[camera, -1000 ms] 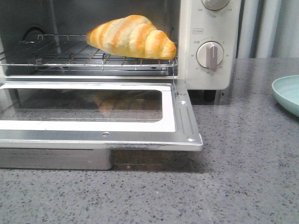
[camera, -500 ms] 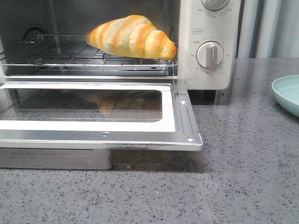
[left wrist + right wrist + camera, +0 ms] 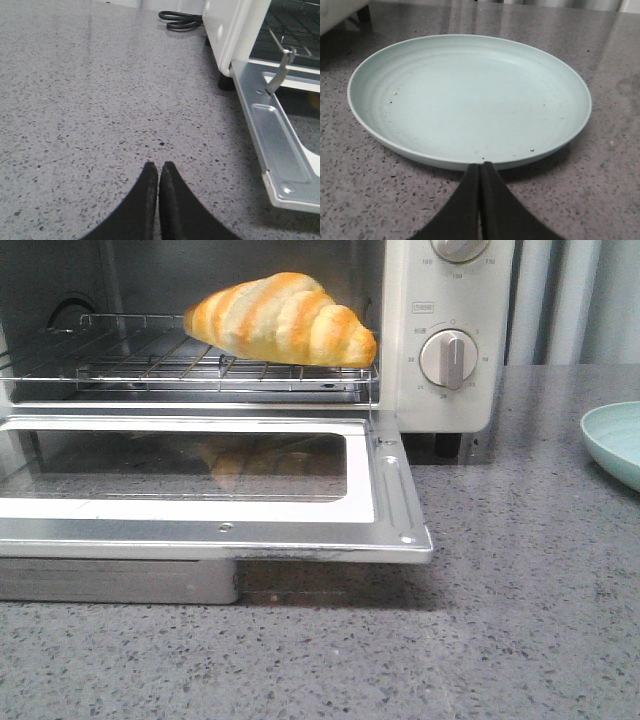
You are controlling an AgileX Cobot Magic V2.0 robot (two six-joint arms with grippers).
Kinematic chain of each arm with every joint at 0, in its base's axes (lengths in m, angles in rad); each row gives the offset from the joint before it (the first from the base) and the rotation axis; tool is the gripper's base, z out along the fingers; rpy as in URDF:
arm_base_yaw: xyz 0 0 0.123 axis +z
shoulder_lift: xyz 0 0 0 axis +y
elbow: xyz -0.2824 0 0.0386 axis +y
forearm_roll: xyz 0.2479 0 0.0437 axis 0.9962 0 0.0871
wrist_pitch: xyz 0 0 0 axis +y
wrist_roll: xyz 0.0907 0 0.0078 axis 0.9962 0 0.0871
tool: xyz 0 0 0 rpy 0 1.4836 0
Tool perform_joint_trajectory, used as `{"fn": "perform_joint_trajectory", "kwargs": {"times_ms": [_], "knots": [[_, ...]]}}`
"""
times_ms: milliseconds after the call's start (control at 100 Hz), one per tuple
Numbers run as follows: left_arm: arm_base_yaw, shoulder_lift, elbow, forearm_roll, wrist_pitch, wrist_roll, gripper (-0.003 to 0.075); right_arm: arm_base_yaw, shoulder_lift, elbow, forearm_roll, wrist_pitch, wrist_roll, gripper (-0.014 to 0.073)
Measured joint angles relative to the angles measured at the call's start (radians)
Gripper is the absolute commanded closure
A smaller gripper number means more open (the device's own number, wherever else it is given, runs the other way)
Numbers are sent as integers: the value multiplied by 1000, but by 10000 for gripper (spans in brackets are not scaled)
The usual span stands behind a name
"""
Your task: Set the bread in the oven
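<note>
The bread [image 3: 285, 319], a golden-orange roll with cream stripes, lies on the wire rack [image 3: 150, 365] inside the cream-white oven [image 3: 450, 390], at the rack's right. The oven's glass door [image 3: 200, 485] hangs open and flat; its edge also shows in the left wrist view [image 3: 280, 150]. Neither gripper shows in the front view. My left gripper [image 3: 158, 167] is shut and empty over the speckled counter, left of the oven door. My right gripper [image 3: 480, 167] is shut and empty at the near rim of a pale green plate [image 3: 470, 95].
The pale green plate [image 3: 615, 440] sits at the right edge of the counter, empty but for crumbs. A black power cord [image 3: 180, 20] lies coiled behind the oven's left side. Two beige dials [image 3: 449, 357] face front. A metal tray [image 3: 120, 580] sits under the door.
</note>
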Motion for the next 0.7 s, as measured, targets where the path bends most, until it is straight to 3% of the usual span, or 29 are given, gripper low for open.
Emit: {"fn": "perform_joint_trajectory", "kwargs": {"times_ms": [210,700], "knots": [[-63,0,0,65,0,-15,741,0,0,0,0,2,0,670],[-63,0,0,100,0,-16,741,0,0,0,0,2,0,670]]}}
